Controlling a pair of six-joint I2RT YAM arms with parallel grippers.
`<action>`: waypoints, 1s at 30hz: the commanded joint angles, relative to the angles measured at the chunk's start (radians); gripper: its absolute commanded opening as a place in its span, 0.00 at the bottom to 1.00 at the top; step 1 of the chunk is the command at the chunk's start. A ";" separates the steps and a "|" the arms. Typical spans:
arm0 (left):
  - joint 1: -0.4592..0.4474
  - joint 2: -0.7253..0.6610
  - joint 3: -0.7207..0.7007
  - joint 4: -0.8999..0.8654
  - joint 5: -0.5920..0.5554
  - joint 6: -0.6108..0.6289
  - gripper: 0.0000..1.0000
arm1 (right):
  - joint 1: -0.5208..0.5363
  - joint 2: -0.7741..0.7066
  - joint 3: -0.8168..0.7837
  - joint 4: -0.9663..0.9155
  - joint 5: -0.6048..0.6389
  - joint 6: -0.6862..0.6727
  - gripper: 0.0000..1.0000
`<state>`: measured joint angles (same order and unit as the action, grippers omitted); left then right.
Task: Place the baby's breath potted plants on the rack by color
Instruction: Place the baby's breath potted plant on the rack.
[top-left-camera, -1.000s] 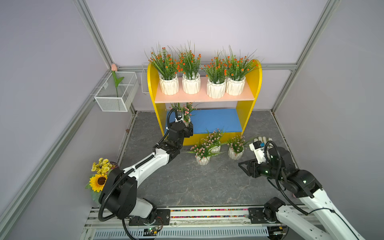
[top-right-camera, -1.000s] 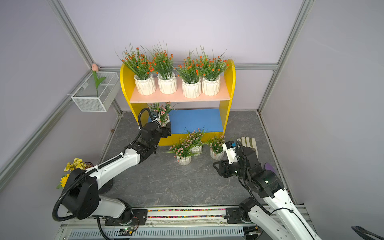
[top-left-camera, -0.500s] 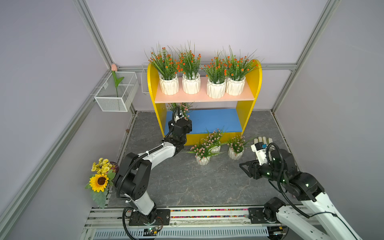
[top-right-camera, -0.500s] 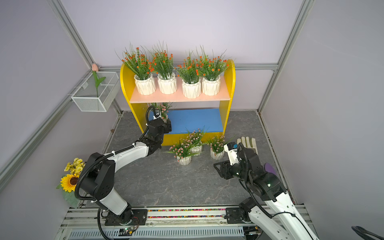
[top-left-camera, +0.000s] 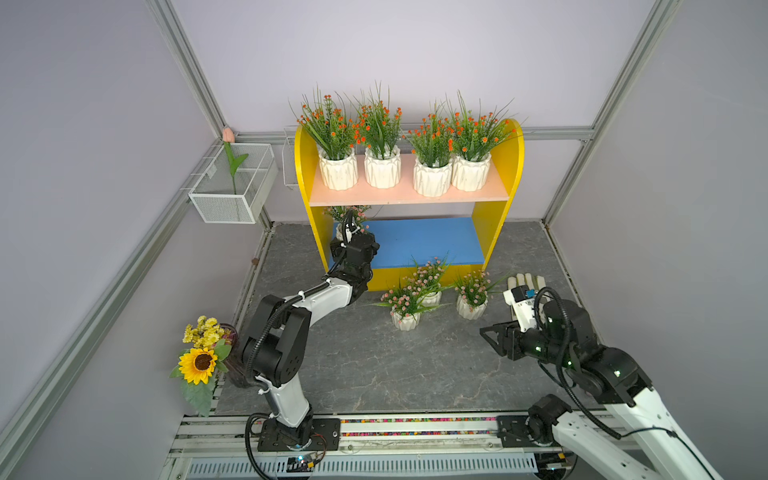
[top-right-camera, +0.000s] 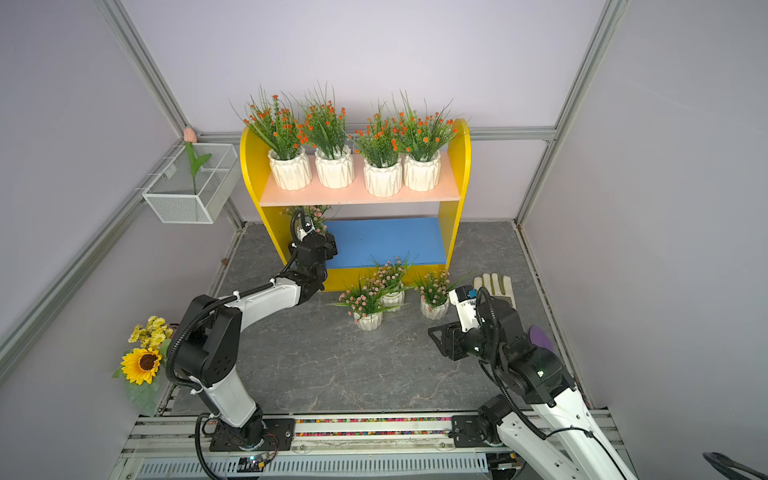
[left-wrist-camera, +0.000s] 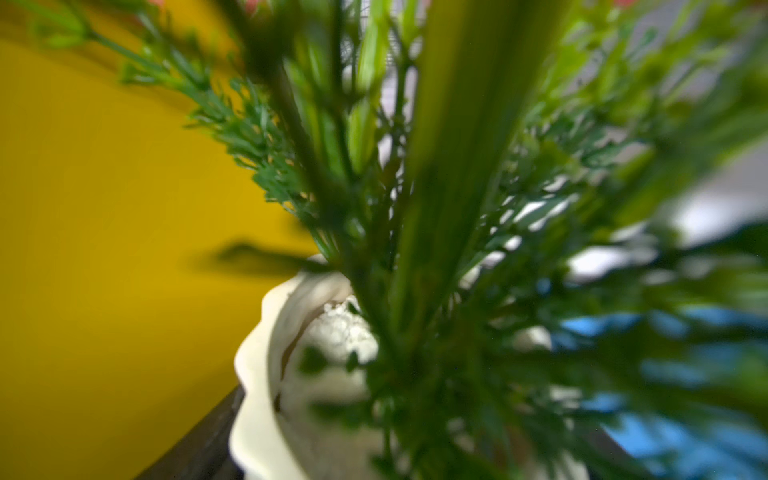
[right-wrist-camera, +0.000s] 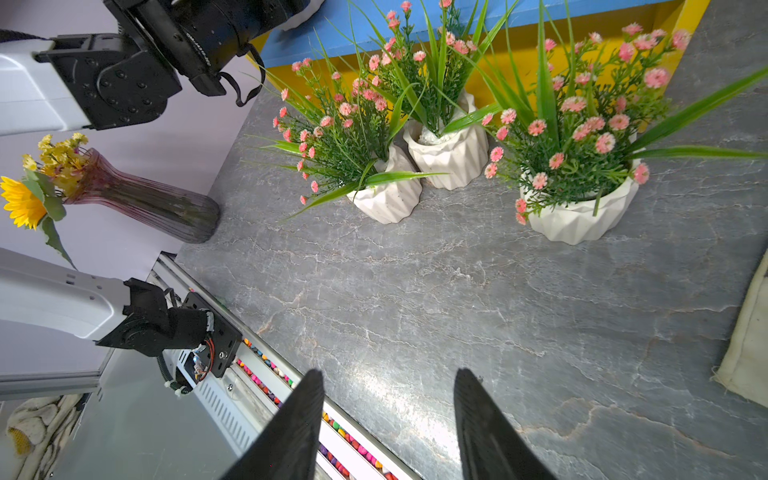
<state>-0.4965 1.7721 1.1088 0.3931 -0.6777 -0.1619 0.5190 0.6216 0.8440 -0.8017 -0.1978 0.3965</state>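
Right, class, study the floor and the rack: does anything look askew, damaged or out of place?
All three pink-flowered pots on the floor stand straight. A pale work glove lies near the rack, unrelated to the plants.

Rack: four orange-flowered pots in a row on salmon upper board. Left gripper at left end of blue lower board, against fourth pink pot; fingers hidden. Three pink floor pots just before the rack. Right gripper nearby, empty.
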 joint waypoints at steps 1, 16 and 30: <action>0.012 0.019 0.037 0.047 -0.041 -0.040 0.00 | 0.007 -0.011 -0.013 -0.030 0.017 0.012 0.54; 0.014 0.024 0.054 -0.016 -0.050 -0.109 0.67 | 0.012 0.000 -0.007 -0.016 0.025 0.010 0.66; 0.012 0.001 0.056 -0.045 -0.036 -0.122 0.99 | 0.012 0.026 -0.030 0.023 0.036 0.010 0.75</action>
<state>-0.4889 1.7870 1.1408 0.3576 -0.7055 -0.2543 0.5262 0.6434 0.8352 -0.8062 -0.1719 0.3965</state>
